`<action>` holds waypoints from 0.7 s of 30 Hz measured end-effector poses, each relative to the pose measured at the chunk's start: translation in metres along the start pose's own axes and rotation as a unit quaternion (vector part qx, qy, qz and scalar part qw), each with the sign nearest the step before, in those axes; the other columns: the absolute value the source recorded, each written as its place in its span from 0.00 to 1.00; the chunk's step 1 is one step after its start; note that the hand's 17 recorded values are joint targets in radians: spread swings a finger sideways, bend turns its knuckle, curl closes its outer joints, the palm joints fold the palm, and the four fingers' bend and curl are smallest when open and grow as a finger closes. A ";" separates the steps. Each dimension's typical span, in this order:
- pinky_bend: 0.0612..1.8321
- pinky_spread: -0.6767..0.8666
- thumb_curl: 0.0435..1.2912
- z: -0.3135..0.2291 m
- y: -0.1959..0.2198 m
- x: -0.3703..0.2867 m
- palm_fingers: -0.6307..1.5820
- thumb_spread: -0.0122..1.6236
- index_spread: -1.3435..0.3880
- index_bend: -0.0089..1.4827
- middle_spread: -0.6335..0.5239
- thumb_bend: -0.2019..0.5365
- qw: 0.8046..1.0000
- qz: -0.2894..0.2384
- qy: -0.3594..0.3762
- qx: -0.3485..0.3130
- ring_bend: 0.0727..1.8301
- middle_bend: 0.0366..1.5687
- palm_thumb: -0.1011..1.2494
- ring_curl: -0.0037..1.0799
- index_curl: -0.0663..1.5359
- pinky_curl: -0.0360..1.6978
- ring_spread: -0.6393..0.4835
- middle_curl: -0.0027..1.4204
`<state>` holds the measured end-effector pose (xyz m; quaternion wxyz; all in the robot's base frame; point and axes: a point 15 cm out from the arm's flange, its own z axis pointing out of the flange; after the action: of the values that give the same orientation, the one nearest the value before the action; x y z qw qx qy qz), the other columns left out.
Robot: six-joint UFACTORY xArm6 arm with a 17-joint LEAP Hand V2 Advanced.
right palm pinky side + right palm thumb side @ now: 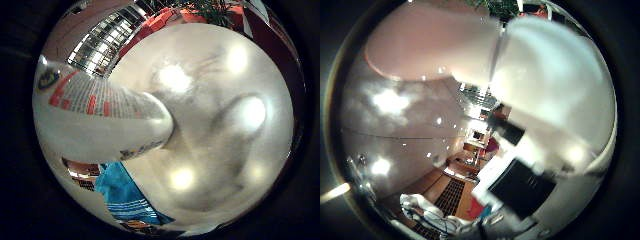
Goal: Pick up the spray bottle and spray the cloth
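Note:
The spray bottle (100,105) is white with a red and white label and fills much of the right little finger side palm view, close against the palm. Its white body (555,75) also fills much of the right thumb side palm view. My hand (520,180) shows there as white and black finger parts curled against the bottle's side. A blue cloth (122,192) lies on the glossy pale table (215,110), close beside the bottle's body.
The table top (390,120) reflects several ceiling lights. Windows (105,40) and red furniture (190,18) lie beyond the table's far edge. Room furniture (470,150) shows in the distance.

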<state>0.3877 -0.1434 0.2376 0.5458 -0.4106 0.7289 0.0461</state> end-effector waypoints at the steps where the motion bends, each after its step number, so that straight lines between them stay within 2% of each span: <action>1: 0.28 0.55 0.29 0.004 0.000 -0.003 0.59 0.64 0.67 0.13 0.53 0.27 1.000 0.000 -0.002 -0.001 0.41 0.31 0.65 0.30 0.25 0.14 0.54 0.31; 3: 0.30 0.49 0.31 0.013 0.003 -0.011 0.66 0.63 0.63 0.14 0.48 0.27 1.000 0.005 -0.011 -0.007 0.46 0.36 0.71 0.32 0.26 0.13 0.47 0.33; 5: 0.37 0.40 0.34 0.019 0.005 -0.015 0.74 0.59 0.60 0.14 0.44 0.26 1.000 0.008 -0.015 -0.012 0.50 0.38 0.77 0.35 0.28 0.14 0.41 0.35; 8: 0.43 0.28 0.37 0.025 0.005 -0.015 0.81 0.55 0.57 0.19 0.40 0.25 1.000 0.005 -0.004 -0.014 0.52 0.42 0.80 0.38 0.32 0.15 0.38 0.37; 11: 0.47 0.16 0.40 0.032 0.004 -0.021 0.89 0.54 0.55 0.33 0.39 0.25 1.000 0.004 -0.009 -0.012 0.56 0.51 0.81 0.40 0.40 0.16 0.38 0.41; 15: 0.54 0.16 0.41 0.038 0.003 -0.031 0.91 0.58 0.58 0.49 0.42 0.26 1.000 0.005 -0.021 -0.011 0.60 0.60 0.82 0.43 0.46 0.20 0.39 0.43; 21: 0.68 0.26 0.44 0.032 -0.006 -0.051 0.88 0.62 0.63 0.65 0.44 0.26 1.000 -0.010 -0.029 -0.004 0.71 0.75 0.83 0.49 0.51 0.29 0.42 0.46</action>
<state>0.4190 -0.1027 0.2693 0.5657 -0.4185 0.7083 0.0559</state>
